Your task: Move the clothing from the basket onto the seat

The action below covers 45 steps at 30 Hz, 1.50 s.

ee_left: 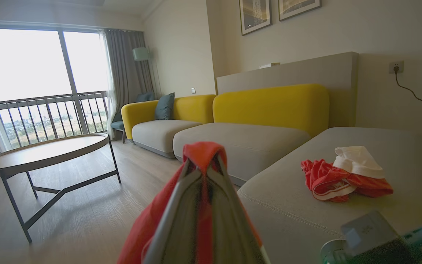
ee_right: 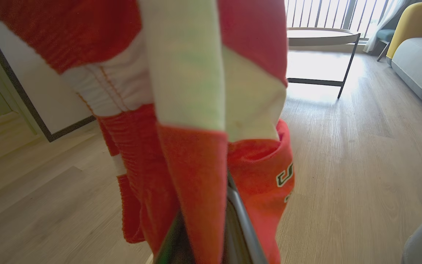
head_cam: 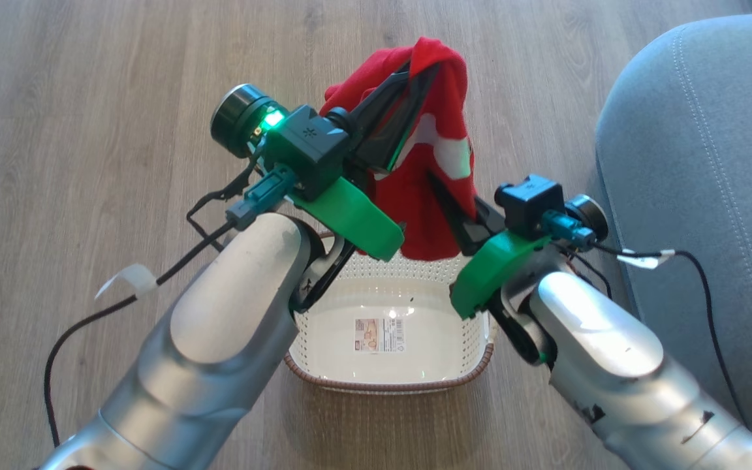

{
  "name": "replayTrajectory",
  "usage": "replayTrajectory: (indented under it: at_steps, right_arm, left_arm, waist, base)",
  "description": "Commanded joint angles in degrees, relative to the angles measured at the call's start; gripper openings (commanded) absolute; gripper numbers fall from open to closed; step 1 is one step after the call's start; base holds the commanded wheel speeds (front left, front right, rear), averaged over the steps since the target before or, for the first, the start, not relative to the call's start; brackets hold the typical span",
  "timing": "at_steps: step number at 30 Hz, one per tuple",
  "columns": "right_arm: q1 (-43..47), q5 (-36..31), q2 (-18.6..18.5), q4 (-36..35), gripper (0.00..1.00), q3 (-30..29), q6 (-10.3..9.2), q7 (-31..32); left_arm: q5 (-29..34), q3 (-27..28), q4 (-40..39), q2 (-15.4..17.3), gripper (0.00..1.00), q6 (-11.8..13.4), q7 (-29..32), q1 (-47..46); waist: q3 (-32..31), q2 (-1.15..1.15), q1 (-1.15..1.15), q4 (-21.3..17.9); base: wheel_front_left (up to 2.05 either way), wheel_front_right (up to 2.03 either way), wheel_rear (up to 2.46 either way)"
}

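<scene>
Wooden floor [head_cam: 89, 98] behind: left pincer [head_cam: 415, 85] and right pincer [head_cam: 439, 187] clamp the clothing [head_cam: 415, 219] at centre, fingertips buried; basket [head_cam: 382, 386] half-hidden.

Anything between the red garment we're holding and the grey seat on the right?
Nothing visible. The garment hangs over the basket, gripped by the left gripper and right gripper; the seat lies right of it. A clothes pile sits on the seat.

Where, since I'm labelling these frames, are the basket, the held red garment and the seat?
basket [head_cam: 408, 277]: head view, perforated back wall.
red garment [head_cam: 415, 219]: head view, hanging lower part.
seat [head_cam: 709, 163]: head view, grey cushion top.
</scene>
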Motion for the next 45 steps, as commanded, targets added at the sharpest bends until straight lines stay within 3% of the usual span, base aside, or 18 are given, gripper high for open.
replayTrajectory:
  at_steps: [1,3,4,5,7,16,28,36,45]
  right_arm:
    - [-2.85,0.72,1.02,-1.74,0.00,0.03,0.40,-0.24]
    - [-2.91,1.08,0.97,-2.32,0.00,-0.24,0.40,-0.25]
    - [-2.51,1.17,0.88,-3.19,0.00,-0.92,0.40,-0.25]
    - [-2.51,1.17,0.88,-3.19,0.00,-0.92,0.40,-0.25]
    - [-1.33,1.15,0.66,-4.45,0.00,-2.17,0.40,-0.26]
    - [3.85,-0.11,0.69,-10.26,0.00,-11.24,0.40,-0.26]
    - [9.20,-1.98,0.51,-18.65,0.00,-23.39,0.40,-0.27]
    - [11.51,-2.70,0.86,-23.14,0.00,-28.26,0.40,-0.27]
    - [13.85,-3.04,1.75,-25.39,0.00,-29.83,0.40,-0.27]
  left_arm:
    - [-0.65,1.74,-1.67,0.34,0.00,0.57,-0.19,-1.64]
    - [-0.69,1.70,-1.15,0.48,0.00,0.57,-0.20,-1.51]
    - [-0.70,1.72,-0.72,0.56,0.09,0.62,-0.21,-1.35]
    - [-0.70,1.72,-0.72,0.56,0.09,0.62,-0.21,-1.35]
    - [-2.02,1.34,0.09,0.54,1.00,0.17,-0.21,-0.88]
    - [-3.70,-1.73,4.03,2.57,1.00,-0.92,1.06,-0.14]
    - [-6.49,-6.25,8.99,5.40,1.00,-1.47,0.83,1.57]
    - [-8.81,-9.20,11.56,6.53,1.00,-1.54,0.13,2.20]
    - [-10.92,-11.67,13.16,7.60,1.00,-1.55,-0.17,2.45]
  waist:
    - [0.00,0.00,0.00,-0.11]
    - [0.04,0.00,0.00,-0.28]
    - [0.06,0.00,0.00,-0.49]
    - [0.06,0.00,0.00,-0.49]
    - [0.09,0.00,0.00,-0.82]
    - [-0.15,0.00,0.00,-2.80]
    - [0.43,0.00,0.00,-10.02]
    - [1.59,0.00,0.00,-17.56]
    - [1.37,0.00,0.00,-27.17]
  base:
    - [0.00,0.00,0.00]
    - [0.00,0.00,0.00]
    - [0.00,0.00,0.00]
    - [0.00,0.00,0.00]
    - [0.00,0.00,0.00]
    - [0.00,0.00,0.00]
    - [0.00,0.00,0.00]
    - [0.00,0.00,0.00]
    - [0.00,0.00,0.00]
